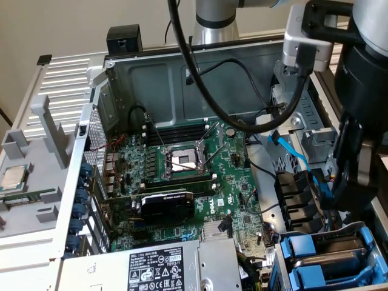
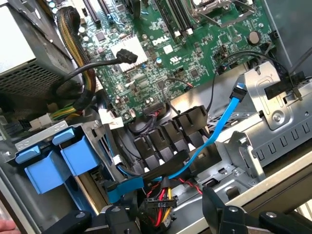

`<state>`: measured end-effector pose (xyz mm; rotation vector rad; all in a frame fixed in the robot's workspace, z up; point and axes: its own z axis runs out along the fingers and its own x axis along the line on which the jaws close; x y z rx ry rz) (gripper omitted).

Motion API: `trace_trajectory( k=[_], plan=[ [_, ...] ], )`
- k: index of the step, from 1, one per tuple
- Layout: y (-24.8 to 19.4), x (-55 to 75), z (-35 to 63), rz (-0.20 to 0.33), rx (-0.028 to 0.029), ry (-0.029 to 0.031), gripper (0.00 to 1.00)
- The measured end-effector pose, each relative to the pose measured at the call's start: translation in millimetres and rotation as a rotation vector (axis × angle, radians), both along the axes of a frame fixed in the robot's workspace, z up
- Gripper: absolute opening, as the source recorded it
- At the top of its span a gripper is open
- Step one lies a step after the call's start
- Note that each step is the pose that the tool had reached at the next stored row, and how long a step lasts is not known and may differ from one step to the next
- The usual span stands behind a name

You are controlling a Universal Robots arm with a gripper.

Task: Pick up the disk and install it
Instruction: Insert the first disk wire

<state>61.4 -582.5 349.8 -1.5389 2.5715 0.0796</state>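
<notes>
Inside the open Dell tower, your pincer (image 2: pixel 165 217) hangs spread and empty over a tangle of power wires (image 2: pixel 157 210). The disk (image 2: pixel 73 156), blue-framed, sits in the drive cage just beside it, toward the power supply (image 2: pixel 19 53). Best to steer clear of the blue SATA cable (image 2: pixel 225 122) and square up on the carrier.

At the exterior view's left, a pale ribbed panel (image 1: pixel 60 79) lying flat as the carrying surface. On it, grey plastic holders (image 1: pixel 51 130) standing upright. Near its left edge, a small square silver processor chip (image 1: pixel 13 177) lying flat in a grey holder. Just beside the chip, a narrow green strip (image 1: pixel 24 197), too small to tell. Right beside the panel, an open computer case (image 1: pixel 157 85) with a green motherboard (image 1: pixel 236 163) flat on its floor. Underneath panel and case, hidden.
</notes>
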Motion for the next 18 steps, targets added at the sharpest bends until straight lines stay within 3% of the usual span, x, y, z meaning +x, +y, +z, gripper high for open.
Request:
trace_trajectory(
  k=[10, 12, 13, 18],
  plan=[
    [-5.1, -4.8, -1.1, -0.016, 0.0002, 0.0004, 0.64],
    [-5.5, -4.8, -1.6, -0.021, 0.0001, 0.0007, 0.62],
    [-5.7, -4.8, -2.0, -0.023, 0.0002, 0.0007, 0.55],
    [-6.1, -5.3, -2.8, -0.035, 0.0009, 0.0007, 0.55]
  ],
)
